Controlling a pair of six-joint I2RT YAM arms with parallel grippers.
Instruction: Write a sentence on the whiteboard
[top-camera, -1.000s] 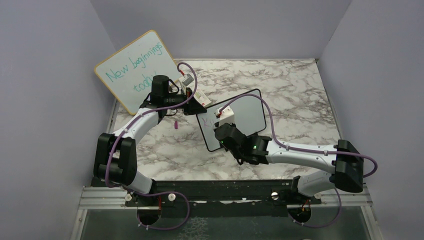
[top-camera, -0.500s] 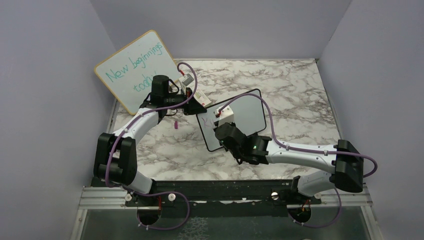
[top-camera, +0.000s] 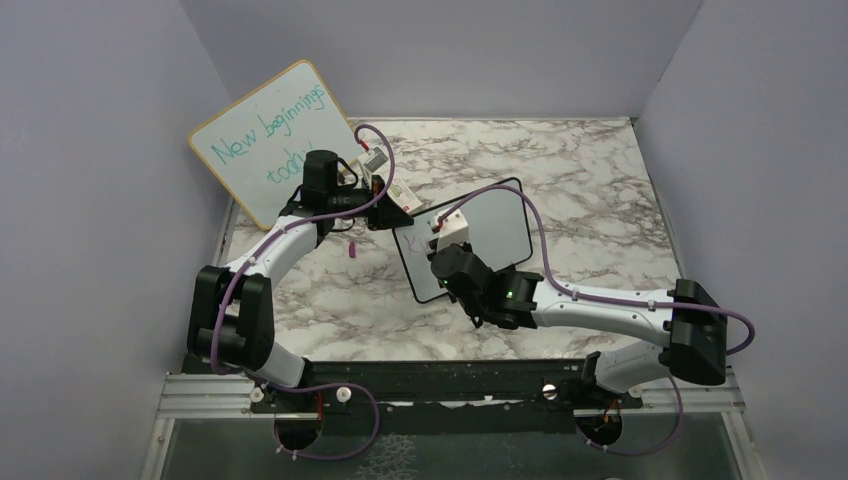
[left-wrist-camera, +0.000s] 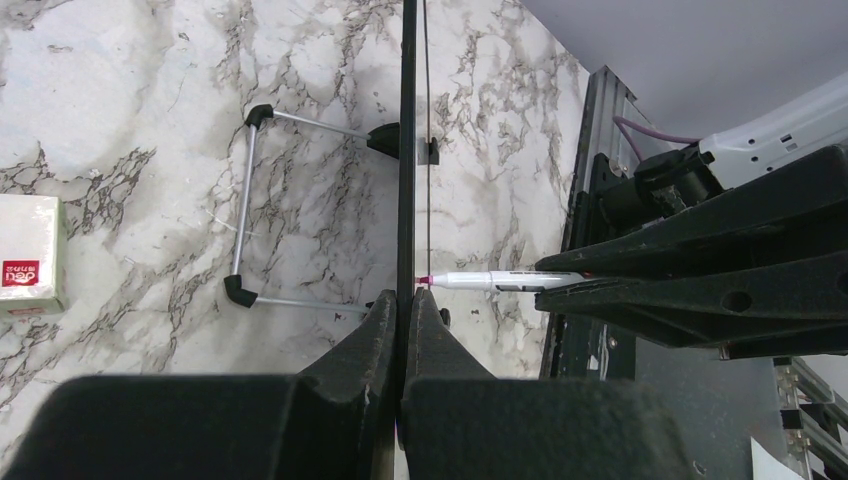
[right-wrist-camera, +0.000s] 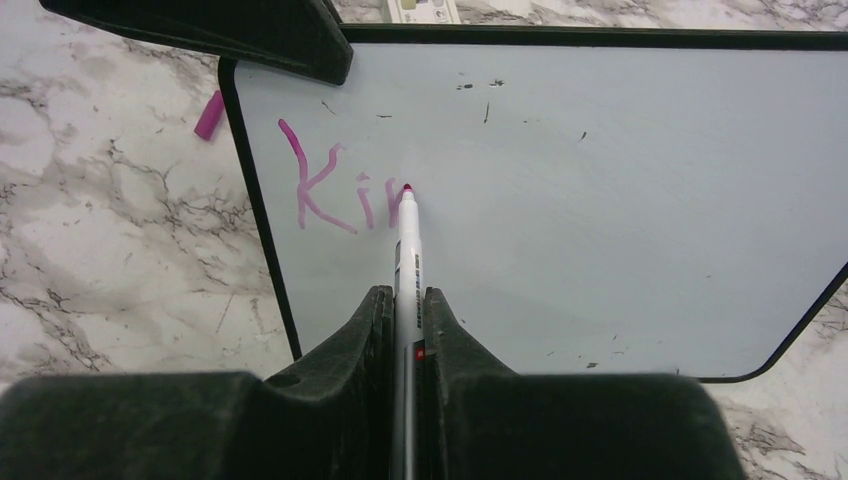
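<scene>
Right gripper (right-wrist-camera: 405, 298): clamped on white pink-tipped marker (right-wrist-camera: 407, 245), tip touching black-framed whiteboard (right-wrist-camera: 620, 190) by pink "Ki" (right-wrist-camera: 325, 195), possibly "Kin". Left gripper (left-wrist-camera: 404, 302): pinching whiteboard's edge.

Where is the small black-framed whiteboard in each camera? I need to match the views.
Top external: whiteboard at centre, between the two arms' ends.
Left wrist: edge-on, a thin dark vertical line down the middle.
Right wrist: fills most of the picture, with pink letters and the marker at its left.
Shared landmark: the left gripper clamped on the board's edge, visible in all three.
</scene>
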